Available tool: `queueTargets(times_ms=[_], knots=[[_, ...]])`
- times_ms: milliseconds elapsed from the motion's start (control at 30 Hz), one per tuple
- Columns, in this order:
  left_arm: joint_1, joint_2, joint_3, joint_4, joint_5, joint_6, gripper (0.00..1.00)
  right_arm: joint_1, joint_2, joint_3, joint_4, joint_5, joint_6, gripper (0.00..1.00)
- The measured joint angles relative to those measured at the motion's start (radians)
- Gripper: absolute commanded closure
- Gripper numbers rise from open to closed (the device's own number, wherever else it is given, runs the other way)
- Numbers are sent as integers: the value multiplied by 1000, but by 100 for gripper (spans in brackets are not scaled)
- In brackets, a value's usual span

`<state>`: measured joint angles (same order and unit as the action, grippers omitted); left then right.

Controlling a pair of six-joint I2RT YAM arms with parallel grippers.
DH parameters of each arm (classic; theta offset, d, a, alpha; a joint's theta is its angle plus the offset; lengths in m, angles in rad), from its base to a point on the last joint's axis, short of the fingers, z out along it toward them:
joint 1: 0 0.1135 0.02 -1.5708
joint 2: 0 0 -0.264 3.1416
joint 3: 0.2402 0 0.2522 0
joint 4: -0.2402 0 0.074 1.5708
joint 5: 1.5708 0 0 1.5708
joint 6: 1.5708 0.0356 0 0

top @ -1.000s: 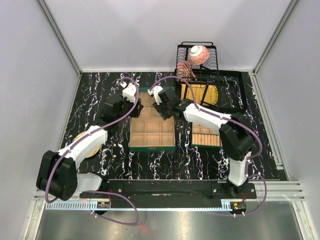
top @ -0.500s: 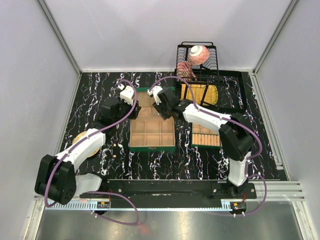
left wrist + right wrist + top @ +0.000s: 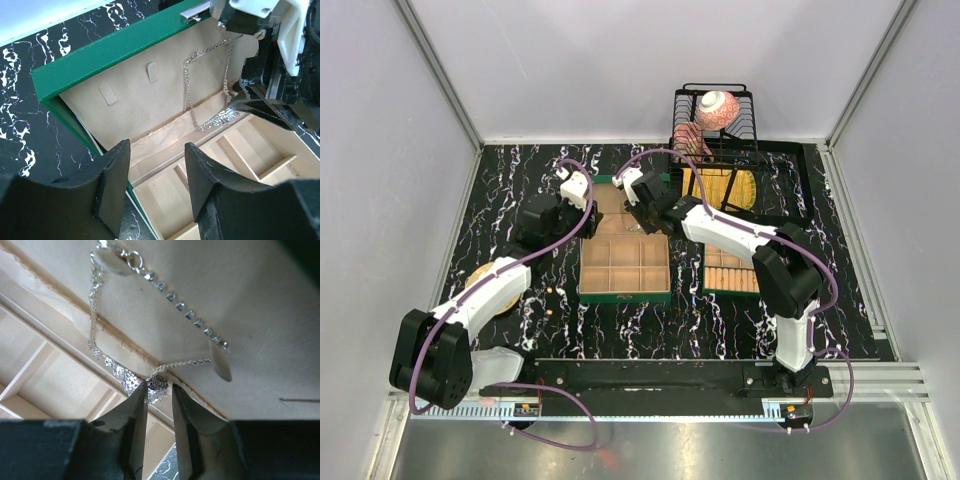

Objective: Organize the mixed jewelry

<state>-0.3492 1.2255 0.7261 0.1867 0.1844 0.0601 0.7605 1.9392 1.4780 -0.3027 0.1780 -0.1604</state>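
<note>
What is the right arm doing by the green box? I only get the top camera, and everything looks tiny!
Observer: Its wrist camera shows the right gripper closing on a sparkly silver chain at the bottom edge of the beige lid lining.
Operator: Where's the rest of the chain?
Observer: It lies in a long loop up against that lining, and one end is caught on a small tab.
Operator: Is the other hand holding anything?
Observer: No. The left gripper is open and empty, above a corner of the green box.
</note>
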Motion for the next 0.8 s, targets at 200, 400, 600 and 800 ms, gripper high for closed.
queueTargets(times_ms=[200,400,600,800], knots=[[0,0,0,3,4,0,49,0,8,7,0,13,0,79],[0,0,0,3,5,0,49,0,14,24,-3,16,4,90],[0,0,0,4,5,0,49,0,19,35,-10,15,9,97],[0,0,0,6,5,1,49,1,19,35,-11,14,10,100]])
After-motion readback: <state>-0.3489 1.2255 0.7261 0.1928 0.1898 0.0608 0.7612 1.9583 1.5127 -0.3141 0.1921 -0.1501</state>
